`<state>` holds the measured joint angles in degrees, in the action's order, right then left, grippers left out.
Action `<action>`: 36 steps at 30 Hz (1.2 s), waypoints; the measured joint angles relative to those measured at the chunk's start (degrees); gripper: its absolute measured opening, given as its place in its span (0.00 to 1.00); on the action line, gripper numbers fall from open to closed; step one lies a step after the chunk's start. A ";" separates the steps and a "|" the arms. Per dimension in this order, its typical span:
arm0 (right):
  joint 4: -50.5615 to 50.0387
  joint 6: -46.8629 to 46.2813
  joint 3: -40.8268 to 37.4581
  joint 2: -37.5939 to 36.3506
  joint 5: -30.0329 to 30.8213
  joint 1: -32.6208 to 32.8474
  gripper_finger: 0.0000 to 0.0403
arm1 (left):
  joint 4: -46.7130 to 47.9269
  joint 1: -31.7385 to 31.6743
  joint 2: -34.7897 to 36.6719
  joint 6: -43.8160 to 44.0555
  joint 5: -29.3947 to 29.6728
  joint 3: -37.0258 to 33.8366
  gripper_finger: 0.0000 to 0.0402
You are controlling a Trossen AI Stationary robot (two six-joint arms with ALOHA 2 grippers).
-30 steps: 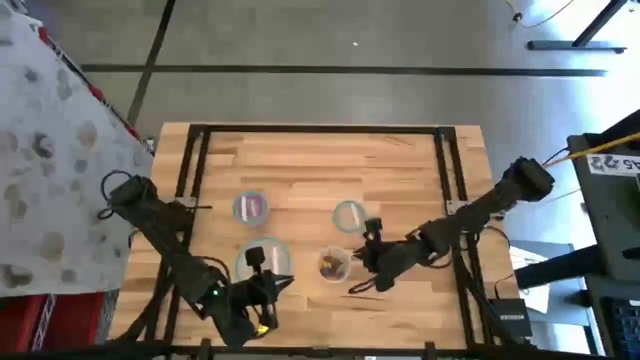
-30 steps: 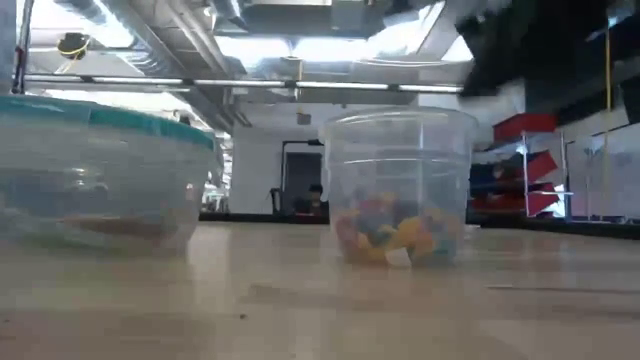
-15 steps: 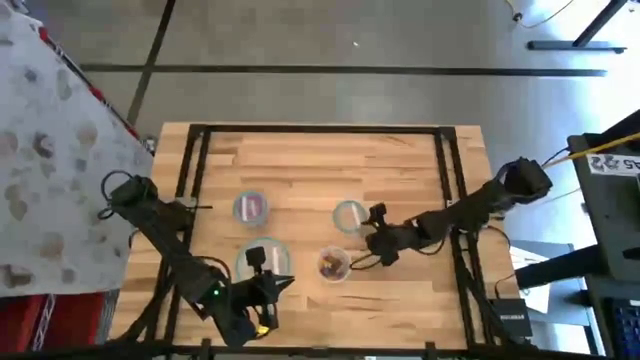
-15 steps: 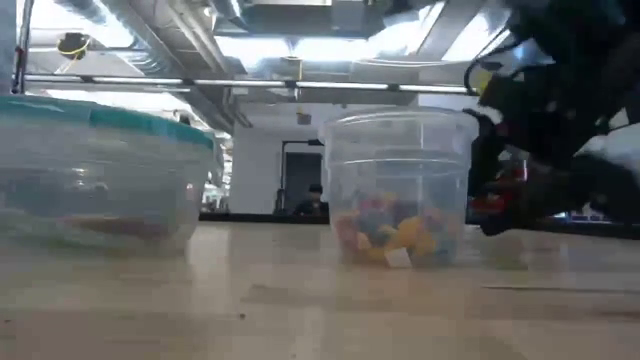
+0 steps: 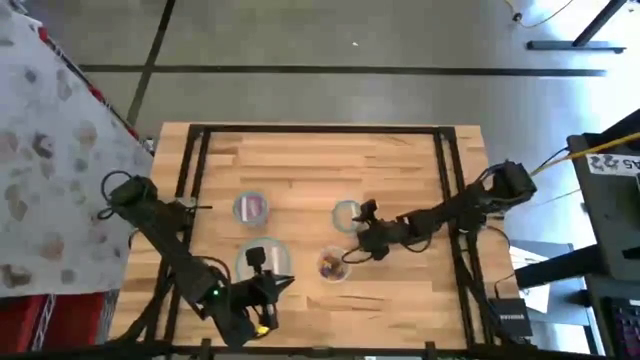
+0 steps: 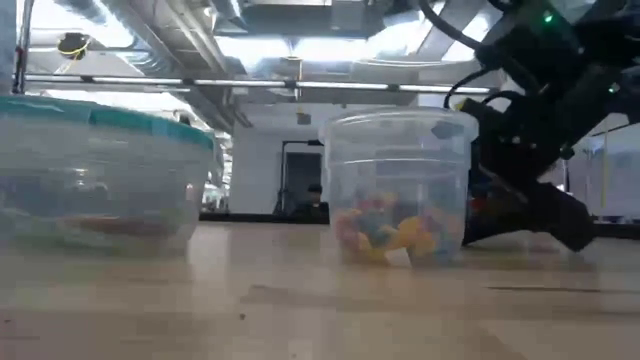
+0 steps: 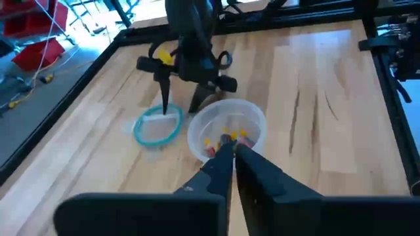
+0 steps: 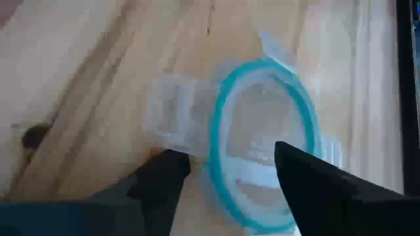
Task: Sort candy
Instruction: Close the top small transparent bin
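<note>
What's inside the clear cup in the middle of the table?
The clear cup holds a pile of small candy, yellow, red and blue pieces. The pieces underneath are covered by the ones on top.

Two dark arms, each built from slim black links with thicker rounded joints. Black cables looping loosely along the links, most clearly near the shoulders in the high view. Left gripper (image 7: pixel 230 141): two long black fingers, narrow, tapering to thin tips. Right gripper (image 7: pixel 180 98): the same black, pointed fingers (image 8: pixel 308 177) below a boxy black body with a small yellow part on one side. One small green light on the left arm's forearm (image 5: pixel 211 293), another green light on the right arm (image 6: pixel 546 17) in the low view. Matte surfaces, no readable markings.
</note>
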<state>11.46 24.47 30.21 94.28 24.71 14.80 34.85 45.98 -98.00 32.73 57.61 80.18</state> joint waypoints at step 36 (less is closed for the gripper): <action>-7.38 -27.56 -0.17 -15.18 -11.70 1.73 0.00 | -0.56 0.52 0.00 0.27 0.00 0.00 0.01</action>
<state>4.08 -3.09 30.04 79.10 13.01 16.53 34.29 46.50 -98.00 33.00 57.60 80.18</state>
